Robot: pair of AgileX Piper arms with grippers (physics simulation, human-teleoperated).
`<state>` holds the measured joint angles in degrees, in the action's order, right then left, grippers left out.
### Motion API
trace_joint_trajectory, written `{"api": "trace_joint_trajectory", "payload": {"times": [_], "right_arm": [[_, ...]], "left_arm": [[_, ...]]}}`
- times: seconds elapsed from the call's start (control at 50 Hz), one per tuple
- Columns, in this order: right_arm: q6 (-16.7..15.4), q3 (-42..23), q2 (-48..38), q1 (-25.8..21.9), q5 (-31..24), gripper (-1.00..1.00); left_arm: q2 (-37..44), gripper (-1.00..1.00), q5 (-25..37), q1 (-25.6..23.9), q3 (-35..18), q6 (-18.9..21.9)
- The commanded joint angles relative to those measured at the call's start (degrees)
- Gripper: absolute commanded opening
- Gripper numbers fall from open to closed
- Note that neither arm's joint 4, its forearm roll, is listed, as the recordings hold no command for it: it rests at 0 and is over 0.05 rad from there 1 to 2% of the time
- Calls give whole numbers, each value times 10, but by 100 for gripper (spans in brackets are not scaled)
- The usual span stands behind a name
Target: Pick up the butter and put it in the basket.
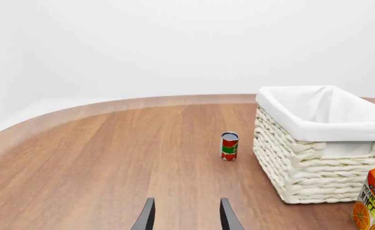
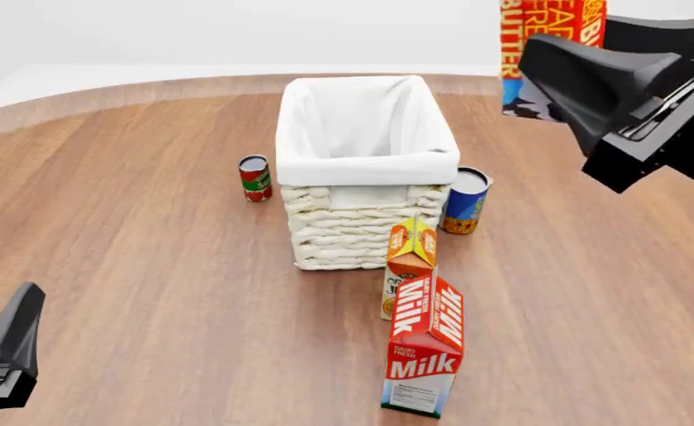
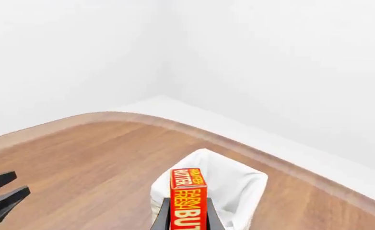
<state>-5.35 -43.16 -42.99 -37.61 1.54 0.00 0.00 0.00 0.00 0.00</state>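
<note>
- The round brown wooden table has wide bare wood on its left half and along its far curved edge; the clutter sits in the middle and to the right.
- The large cream woven wicker basket with white cloth lining stands at the table's centre, mouth open upward and apparently empty, so there is free room above it for a descent.
- The right gripper pinches the butter, its dark fingers closed against the two broad faces low on the box.
- The left gripper hovers low over bare wood at the near left, fingers spread and holding nothing, well apart from the basket.
- The tall red "Milk" carton stands upright near the front, with the orange juice carton just behind it, close to the basket's near wall.
- The small flat red-and-orange butter box is held on end, high above the table, right of and beyond the basket's right rim.
- It looks like a light, stiff cardboard pack with smooth faces; I judge the broad-face grip sound, though it could pivot if jolted.
- A blue-and-yellow can stands just beside the basket's right wall; a small red-and-green can stands to its left, so a high approach clears both.
</note>
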Motion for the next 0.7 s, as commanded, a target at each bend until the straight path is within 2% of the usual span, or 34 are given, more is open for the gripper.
{"api": "trace_joint_trajectory", "payload": {"times": [0.02, 0.08, 0.14, 0.28, 0.36, 0.44, 0.52, 0.7], "right_arm": [[47, 16, 11, -10, 85, -100], [58, 19, 8, -13, 100, -100], [57, 23, 1, -16, 112, -100], [90, 33, -20, -28, 162, -100], [94, 34, -35, -28, 179, -100], [116, 31, -50, -27, 204, -100], [122, 24, -81, -25, 234, -100], [125, -23, -123, -31, 236, -100]], "left_arm": [[0, 100, 0, 0, 0, 0], [0, 100, 0, 0, 0, 0], [0, 100, 0, 0, 0, 0], [0, 100, 0, 0, 0, 0], [0, 100, 0, 0, 0, 0], [0, 100, 0, 0, 0, 0], [0, 100, 0, 0, 0, 0], [0, 100, 0, 0, 0, 0]]}}
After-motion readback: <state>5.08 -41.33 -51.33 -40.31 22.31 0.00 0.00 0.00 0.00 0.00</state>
